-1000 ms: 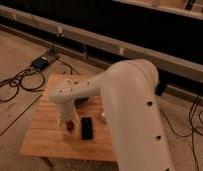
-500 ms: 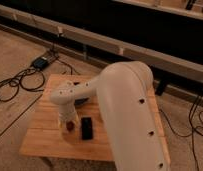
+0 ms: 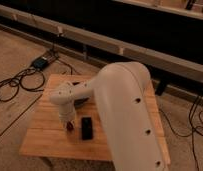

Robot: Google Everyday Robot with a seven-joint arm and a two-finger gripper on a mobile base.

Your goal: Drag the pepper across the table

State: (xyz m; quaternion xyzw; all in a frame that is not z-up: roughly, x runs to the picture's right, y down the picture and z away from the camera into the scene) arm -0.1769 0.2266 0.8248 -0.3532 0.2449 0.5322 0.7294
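Observation:
The small dark red-brown pepper (image 3: 70, 126) lies on the light wooden table (image 3: 42, 135), left of centre. My gripper (image 3: 68, 120) reaches straight down onto the pepper from above, at the end of the white arm (image 3: 120, 105). The pepper's lower end shows just under the gripper. A flat black slab (image 3: 87, 127) lies just right of the pepper.
The big white arm covers the table's right half. A dark object (image 3: 75, 85) sits at the table's far edge behind the arm. Black cables (image 3: 15, 85) and a power box (image 3: 41, 63) lie on the floor to the left. A long rail runs behind.
The gripper and pepper have stayed at about the same spot on the table; the arm has shifted only slightly.

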